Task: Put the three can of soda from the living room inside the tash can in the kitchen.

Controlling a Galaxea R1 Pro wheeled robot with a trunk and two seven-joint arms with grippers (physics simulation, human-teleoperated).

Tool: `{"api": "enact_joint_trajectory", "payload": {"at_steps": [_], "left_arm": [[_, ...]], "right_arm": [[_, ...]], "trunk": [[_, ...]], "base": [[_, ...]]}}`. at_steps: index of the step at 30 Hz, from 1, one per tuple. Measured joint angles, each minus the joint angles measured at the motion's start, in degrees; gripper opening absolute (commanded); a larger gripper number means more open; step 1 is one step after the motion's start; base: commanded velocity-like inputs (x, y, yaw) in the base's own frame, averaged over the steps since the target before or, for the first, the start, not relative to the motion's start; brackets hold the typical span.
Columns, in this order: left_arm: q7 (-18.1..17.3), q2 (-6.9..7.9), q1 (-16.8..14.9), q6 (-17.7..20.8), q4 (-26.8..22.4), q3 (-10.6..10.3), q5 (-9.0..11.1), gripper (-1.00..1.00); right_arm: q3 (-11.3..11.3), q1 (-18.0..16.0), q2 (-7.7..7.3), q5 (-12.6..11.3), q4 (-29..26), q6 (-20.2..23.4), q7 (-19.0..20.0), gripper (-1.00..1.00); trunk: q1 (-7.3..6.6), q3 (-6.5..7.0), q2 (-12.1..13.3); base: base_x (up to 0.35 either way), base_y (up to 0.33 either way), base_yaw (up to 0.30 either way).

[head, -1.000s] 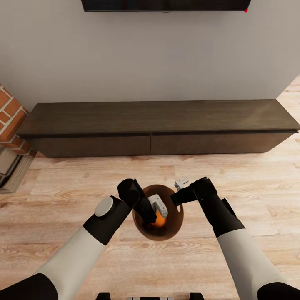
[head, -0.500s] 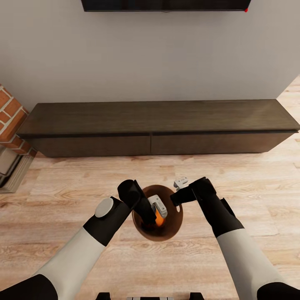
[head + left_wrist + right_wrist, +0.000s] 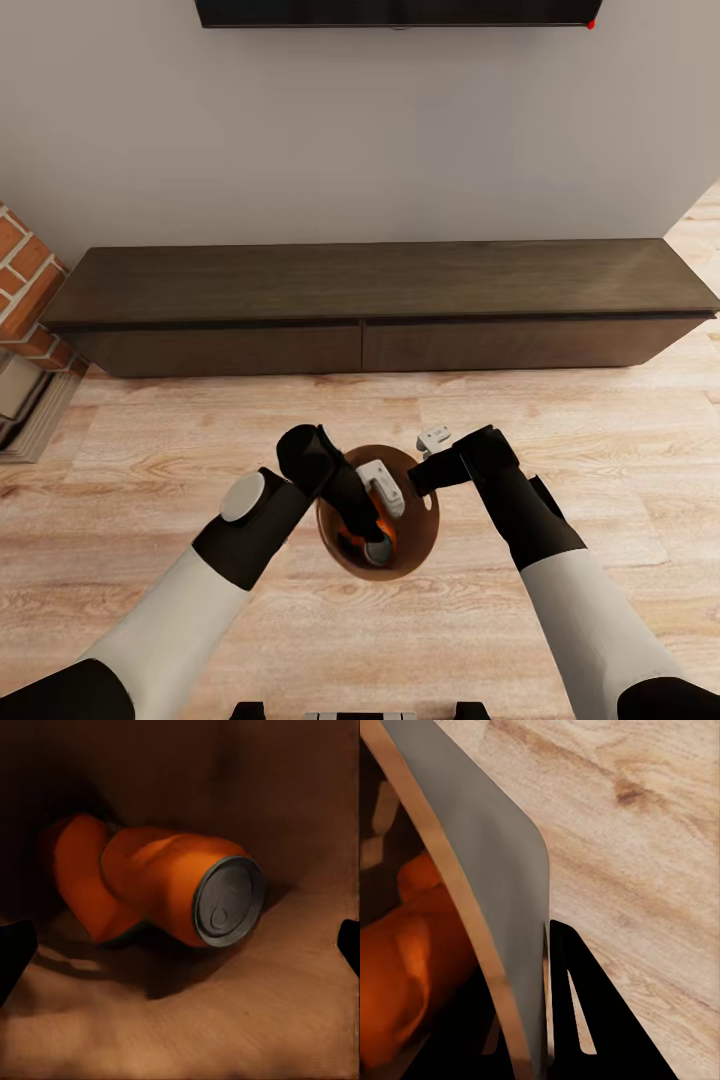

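orange can (image 3: 180,889), ahead of open left gripper (image 3: 180,945)

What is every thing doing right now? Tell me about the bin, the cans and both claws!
Bin: upright on the wood floor, held at its rim.
Orange cans: two, lying on their sides inside the bin.
Left claw: open, reaching down inside the bin, holding nothing.
Right claw: shut on the bin's rim.

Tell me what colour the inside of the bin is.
Glossy copper-brown inside the bin, best seen in the left wrist view.
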Motion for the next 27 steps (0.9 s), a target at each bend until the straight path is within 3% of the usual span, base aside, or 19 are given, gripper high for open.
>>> {"api": "enact_joint_trajectory", "payload": {"at_steps": [5, 10, 13, 15, 17, 18, 21, 23, 24, 25, 26, 27], "left_arm": [[-5.95, 0.29, -0.01, 0.00, -7.40, 0.19, -0.18, 1.00], [-10.98, 0.42, 0.03, 0.00, -10.54, 0.39, -0.21, 1.00], [-11.36, 1.33, 0.04, 0.00, -12.22, 0.55, -0.15, 1.00], [-11.36, 3.44, 0.05, 0.00, -13.33, 0.68, 1.41, 1.00], [-11.36, 5.35, 0.05, 0.00, -13.76, 1.13, 4.67, 1.00], [-11.36, 6.96, 0.05, 0.00, -13.92, 2.30, 7.37, 1.00], [-11.35, 13.26, 0.04, 0.00, -14.39, 9.02, 14.46, 1.00], [-11.36, 15.68, 0.04, 0.00, -14.61, 11.65, 17.28, 1.00], [-11.36, 17.89, 0.04, 0.00, -14.75, 13.92, 20.61, 1.00], [-11.36, 19.09, 0.04, 0.00, -14.80, 15.21, 22.74, 1.00], [-11.35, 21.94, 0.02, 0.00, -14.79, 18.84, 30.01, 1.00], [-11.36, 22.92, 0.01, 0.00, -14.73, 20.77, 32.68, 1.00]], "right_arm": [[-0.06, 0.08, -0.02, 0.05, 0.02, -0.03, -0.01, -1.00], [-0.07, 0.08, -0.02, 0.05, 0.03, -0.04, -0.01, -1.00], [-0.09, 0.09, -0.02, 0.06, 0.08, -0.04, 0.00, -1.00], [-0.09, 0.09, -0.02, 0.02, 0.17, -0.03, -0.01, -1.00], [-0.10, 0.09, -0.02, -0.02, 0.19, -0.04, -0.01, -1.00], [-0.10, 0.09, -0.02, -0.02, 0.20, -0.04, -0.01, -1.00], [-0.18, 0.09, -0.07, -0.07, 0.21, -0.02, -0.01, -1.00], [-0.19, 0.09, -0.09, 0.01, 0.21, -0.06, -0.01, -1.00], [-0.19, 0.09, -0.06, 0.07, 0.21, -0.08, -0.01, -1.00], [-0.19, 0.09, -0.05, 0.03, 0.21, -0.07, -0.02, -1.00], [-0.20, 0.09, -0.05, -0.02, 0.19, -0.04, -0.01, -1.00], [-0.24, 0.09, -0.07, -0.11, 0.16, -0.03, 0.00, -1.00]], "trunk": [[0.00, 0.00, 0.00], [0.00, 0.00, 0.00], [0.00, 0.00, 0.00], [0.00, 0.00, 0.00], [0.00, 0.00, 0.00], [0.00, 0.00, 0.00], [0.00, 0.00, 0.00], [0.00, 0.00, 0.00], [0.00, 0.00, 0.00], [0.00, 0.00, 0.00], [0.00, 0.00, 0.00], [0.00, 0.00, 0.00]], "base": [[0.000, 0.000, 0.000], [0.000, 0.000, 0.000], [0.000, 0.000, 0.000], [0.000, 0.000, 0.000], [0.000, 0.000, 0.000], [0.000, 0.000, 0.000], [0.000, 0.000, 0.000], [0.000, 0.000, 0.000], [0.000, 0.000, 0.000], [0.000, 0.000, 0.000], [0.000, 0.000, 0.000], [0.000, 0.000, 0.000]]}}
